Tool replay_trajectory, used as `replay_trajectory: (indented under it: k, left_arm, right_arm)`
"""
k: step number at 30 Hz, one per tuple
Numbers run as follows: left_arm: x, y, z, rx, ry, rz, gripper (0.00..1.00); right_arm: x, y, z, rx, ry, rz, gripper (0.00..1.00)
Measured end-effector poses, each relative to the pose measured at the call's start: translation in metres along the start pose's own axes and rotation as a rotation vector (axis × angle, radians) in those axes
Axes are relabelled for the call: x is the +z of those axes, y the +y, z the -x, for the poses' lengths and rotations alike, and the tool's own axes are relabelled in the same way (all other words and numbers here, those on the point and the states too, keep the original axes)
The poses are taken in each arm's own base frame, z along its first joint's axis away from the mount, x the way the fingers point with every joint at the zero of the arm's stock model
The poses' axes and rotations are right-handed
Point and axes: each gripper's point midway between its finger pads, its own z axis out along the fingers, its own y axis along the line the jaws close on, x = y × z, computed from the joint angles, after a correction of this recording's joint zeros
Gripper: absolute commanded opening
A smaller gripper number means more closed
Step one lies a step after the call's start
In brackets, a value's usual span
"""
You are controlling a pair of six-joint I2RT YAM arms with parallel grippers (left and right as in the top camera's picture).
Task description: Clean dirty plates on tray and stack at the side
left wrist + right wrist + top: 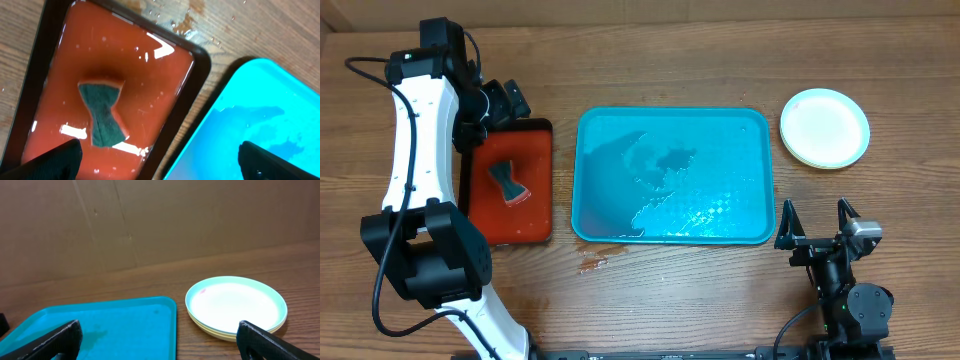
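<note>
- The plates (825, 127) sit stacked on the counter (700, 300) at two o'clock from the blue tray (672, 113), which is bare but wet. I judge the job nearly done.
- My left tool (160, 162) hangs released over the sponge (102, 112) in the red tray (525, 150) at nine o'clock.
- My right tool (816, 220), at five o'clock, is released and empty.
- I can't count the stack, and a faint red speck marks the top plate.
</note>
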Motion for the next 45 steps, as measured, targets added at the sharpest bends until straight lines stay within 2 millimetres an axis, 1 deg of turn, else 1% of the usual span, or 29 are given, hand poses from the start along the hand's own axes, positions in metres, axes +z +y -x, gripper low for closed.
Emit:
replay_trajectory:
  k: [5,8,10,13,15,17,18,20,23,25,27,28,31,35,37,39,45]
  left_arm:
    - [-0.001,0.0,-0.002,0.012,0.002,0.005,1.0]
    - [-0.009,-0.005,-0.002,0.049,-0.038,0.014,1.0]
    - [-0.023,-0.013,-0.005,0.09,-0.101,0.02,1.0]
    - [-0.057,-0.028,-0.015,0.16,-0.235,0.008,1.0]
    - [-0.079,-0.035,-0.026,0.215,-0.319,-0.016,1.0]
    - [-0.094,-0.033,-0.041,0.261,-0.386,-0.033,1.0]
    - [-0.097,-0.03,-0.047,0.273,-0.403,-0.034,1.0]
    - [-0.097,-0.019,-0.059,0.297,-0.437,-0.031,1.0]
    - [-0.083,-0.006,-0.079,0.345,-0.474,-0.031,1.0]
    - [-0.074,-0.001,-0.089,0.383,-0.508,-0.047,1.0]
    - [-0.071,0.0,-0.099,0.432,-0.568,-0.082,1.0]
    - [-0.072,0.0,-0.104,0.455,-0.608,-0.102,1.0]
    - [-0.088,0.002,-0.119,0.51,-0.783,-0.166,1.0]
    - [-0.105,0.009,-0.141,0.541,-0.96,-0.221,1.0]
    - [-0.105,0.014,-0.153,0.549,-1.018,-0.241,1.0]
    - [-0.103,0.018,-0.159,0.55,-1.055,-0.253,1.0]
    - [-0.099,0.022,-0.167,0.559,-1.222,-0.295,1.0]
  right_arm:
    - [0.0,0.0,0.0,0.0,0.0,0.0,1.0]
    - [0.0,0.0,0.0,0.0,0.001,0.001,1.0]
    - [0.0,0.0,0.0,0.0,0.0,0.0,1.0]
    - [0.0,0.0,0.0,0.0,0.001,0.0,1.0]
    - [0.0,0.0,0.0,0.0,0.0,0.0,1.0]
    - [0.0,0.0,0.0,0.0,0.001,0.001,1.0]
    - [0.0,0.0,0.0,0.0,0.0,0.0,1.0]
    - [0.0,0.0,0.0,0.0,0.0,0.0,1.0]
    - [0.0,0.0,0.0,0.0,0.001,0.0,1.0]
    - [0.0,0.0,0.0,0.001,0.001,0.0,1.0]
    - [0.0,0.0,0.0,0.0,0.0,0.0,1.0]
    - [0.0,0.0,0.0,0.0,0.001,0.0,1.0]
    - [0.0,0.0,0.0,0.0,0.001,-0.001,1.0]
    - [0.0,0.0,0.0,0.0,0.0,0.0,1.0]
    - [0.0,0.0,0.0,0.0,0.0,0.0,1.0]
    - [0.0,0.0,0.0,0.0,0.001,-0.001,1.0]
    - [0.0,0.0,0.0,0.0,0.0,0.0,1.0]
